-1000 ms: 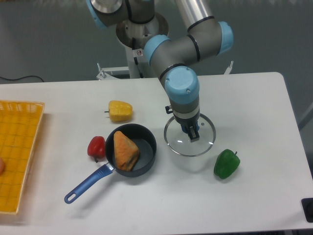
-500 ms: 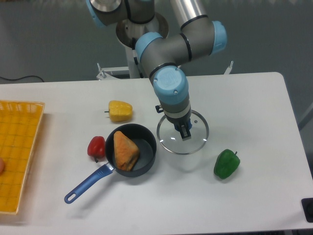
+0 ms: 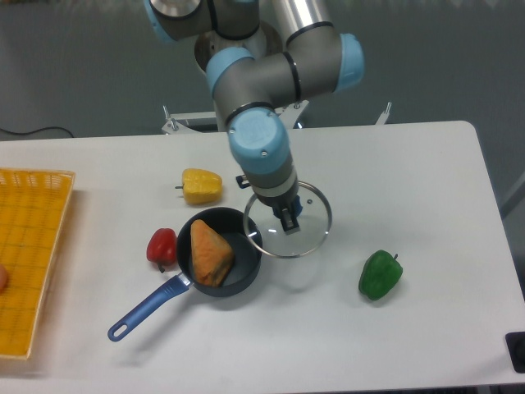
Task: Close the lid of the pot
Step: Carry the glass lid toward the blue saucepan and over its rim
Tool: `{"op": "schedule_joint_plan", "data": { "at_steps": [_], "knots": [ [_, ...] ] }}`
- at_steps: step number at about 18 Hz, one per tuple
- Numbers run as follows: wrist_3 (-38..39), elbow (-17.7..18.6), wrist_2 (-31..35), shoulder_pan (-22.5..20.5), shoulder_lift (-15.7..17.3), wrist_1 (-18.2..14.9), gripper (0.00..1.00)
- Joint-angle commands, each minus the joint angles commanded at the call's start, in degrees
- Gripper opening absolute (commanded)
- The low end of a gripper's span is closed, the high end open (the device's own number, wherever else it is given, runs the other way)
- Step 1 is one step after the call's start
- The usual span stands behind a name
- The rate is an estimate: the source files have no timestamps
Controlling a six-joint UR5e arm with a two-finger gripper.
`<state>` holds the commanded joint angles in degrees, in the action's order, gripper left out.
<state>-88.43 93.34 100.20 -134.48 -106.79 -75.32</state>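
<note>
The gripper [image 3: 288, 220] points straight down from the arm's blue-capped wrist and is clamped on the centre knob of the pot lid [image 3: 308, 231], its dark fingers pressed together around the knob so that the knob itself is partly hidden. The lid hangs from the gripper, roughly level and lifted off the table [image 3: 426, 180], with a faint shadow on the white surface below it. Its left edge overlaps the right rim of the pot [image 3: 246, 267]; the rest of the disc is out over the bare table to the right of the pot, so the pot is not yet covered.

The pot sits on the table left of centre, its long blue handle [image 3: 146, 308] running down and to the left. Inside it lies an orange wedge of food [image 3: 210, 253], leaning toward the left half of the pot.

A red pepper [image 3: 162, 246] lies just beside the pot's left wall, near where the handle joins. A yellow pepper [image 3: 202, 186] rests farther back, above the pot and apart from it. A green pepper [image 3: 381, 275] lies to the right, near the lid but clear of it. A yellow basket [image 3: 33, 246] sits at the table's left edge.
</note>
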Motion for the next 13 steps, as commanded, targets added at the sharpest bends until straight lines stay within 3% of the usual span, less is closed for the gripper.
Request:
{"op": "schedule_joint_plan", "data": {
  "at_steps": [13],
  "knots": [
    [7.57,-0.44,-0.88,5.45,-0.70,-0.18,0.47]
  ]
}}
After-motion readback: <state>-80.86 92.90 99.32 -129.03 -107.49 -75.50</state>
